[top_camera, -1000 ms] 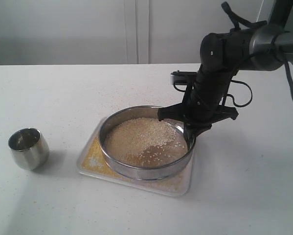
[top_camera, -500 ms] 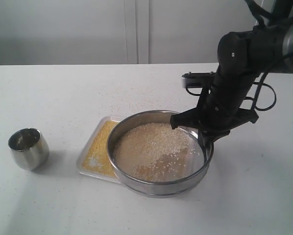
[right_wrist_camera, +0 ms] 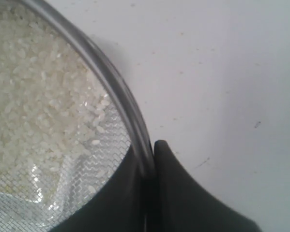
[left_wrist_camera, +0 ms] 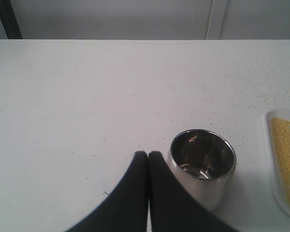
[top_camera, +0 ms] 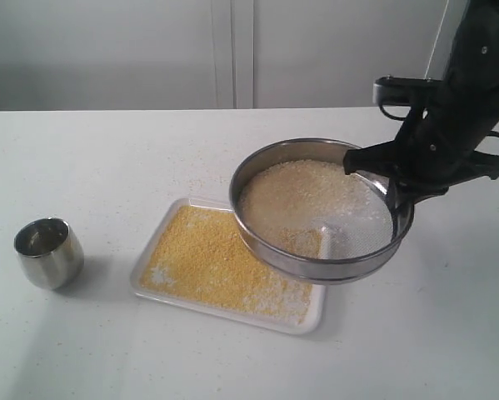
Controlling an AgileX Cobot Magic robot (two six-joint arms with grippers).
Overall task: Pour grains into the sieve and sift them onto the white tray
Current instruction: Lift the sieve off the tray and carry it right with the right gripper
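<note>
Steel mesh (top_camera: 357, 235) shows bare at the held side of the sieve (top_camera: 307, 265), which hangs tilted above the far right corner of the white tray (top_camera: 146, 260). Its round rim is pinched between the right fingers (right_wrist_camera: 176, 193). Coarse pale grains (top_camera: 303, 196) lie heaped inside; fine yellow meal (top_camera: 207, 258) coats the tray in a sandy layer. Well left of the tray, a small rounded steel cup (top_camera: 49, 252) stands upright on the worktop (top_camera: 107, 150), with the left fingers (left_wrist_camera: 135, 188) pressed together well clear of it.
</note>
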